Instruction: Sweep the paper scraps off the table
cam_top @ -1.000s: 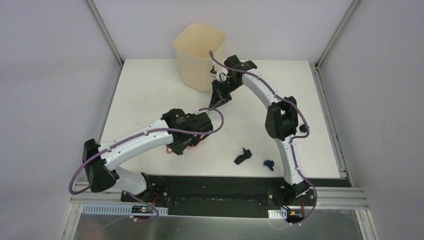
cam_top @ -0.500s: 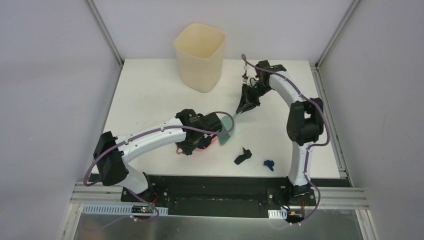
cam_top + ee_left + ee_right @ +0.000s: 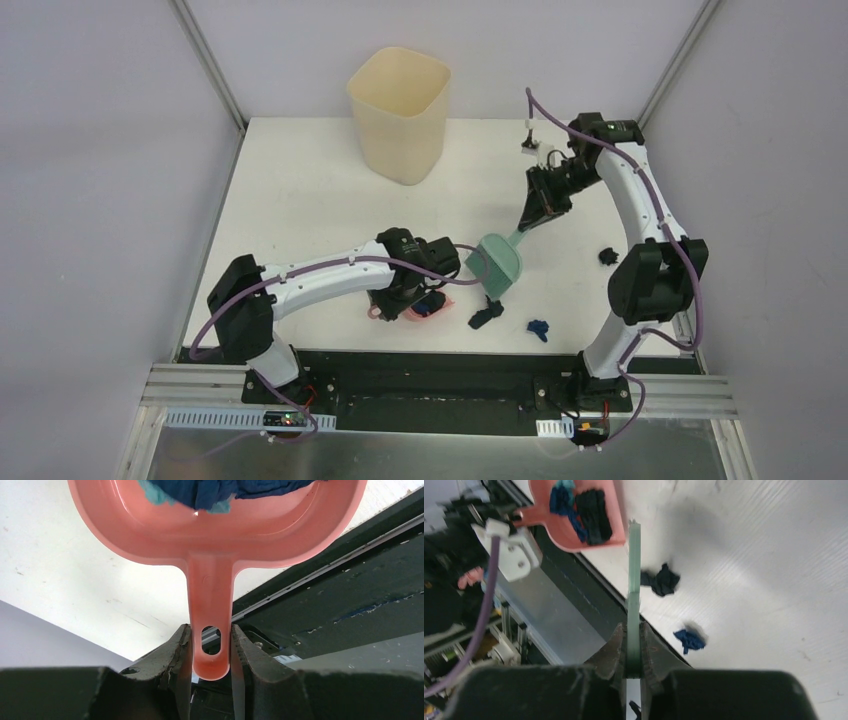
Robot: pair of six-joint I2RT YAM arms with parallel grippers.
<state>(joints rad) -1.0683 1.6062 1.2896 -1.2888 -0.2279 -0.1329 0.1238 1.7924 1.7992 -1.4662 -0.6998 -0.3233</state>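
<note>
My left gripper (image 3: 210,647) is shut on the handle of the pink dustpan (image 3: 215,530), which rests low near the table's front edge (image 3: 420,307) and holds dark blue, teal and black scraps (image 3: 584,510). My right gripper (image 3: 634,645) is shut on the handle of the green hand brush (image 3: 497,262), whose head sits just right of the dustpan. A black scrap (image 3: 484,318) and a dark blue scrap (image 3: 539,328) lie on the white table (image 3: 300,190) near the front edge, also seen from the right wrist (image 3: 663,580) (image 3: 690,639). Another black scrap (image 3: 606,256) lies at the right.
A cream plastic bin (image 3: 400,115) stands at the back of the table. The black front edge strip (image 3: 440,362) runs just below the dustpan and scraps. Metal frame rails border the table on both sides.
The right arm swung right and away from the bin, carrying the brush with it. The left arm moved right and forward with the dustpan. A black scrap at the right came into view.
</note>
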